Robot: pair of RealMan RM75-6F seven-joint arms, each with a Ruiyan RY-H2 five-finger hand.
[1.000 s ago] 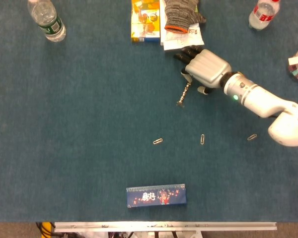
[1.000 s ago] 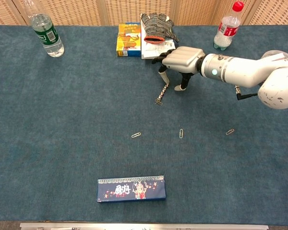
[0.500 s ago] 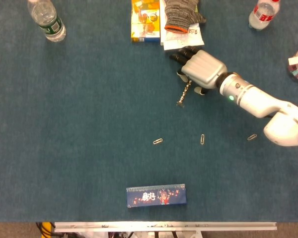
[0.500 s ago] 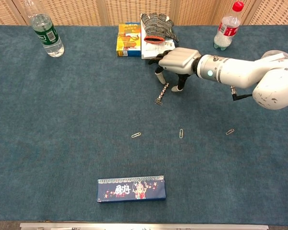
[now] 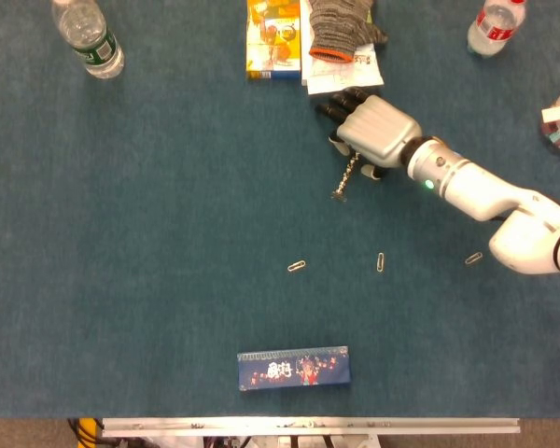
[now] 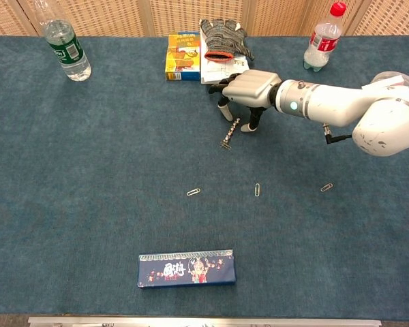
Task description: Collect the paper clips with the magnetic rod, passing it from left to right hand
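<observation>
The magnetic rod (image 5: 346, 177) (image 6: 230, 133) lies on the blue cloth at centre back, a small clump of clips at its near end (image 5: 339, 195). My right hand (image 5: 371, 128) (image 6: 249, 86) hovers palm down over the rod's far end. Its fingers (image 6: 222, 107) point down, spread on either side of that end, and I cannot see them gripping it. Three loose paper clips (image 5: 297, 266) (image 5: 381, 262) (image 5: 473, 259) lie in a row nearer the front. The left hand shows in neither view.
Along the back edge stand a water bottle (image 5: 89, 37) at left, an orange box (image 5: 273, 37), a knit glove (image 5: 345, 23) on papers, and a red-capped bottle (image 5: 495, 23). A dark blue flat box (image 5: 293, 368) lies near the front edge.
My right hand has barely moved and is still over the rod's far end. The rod and the loose clips have stayed where they were.
</observation>
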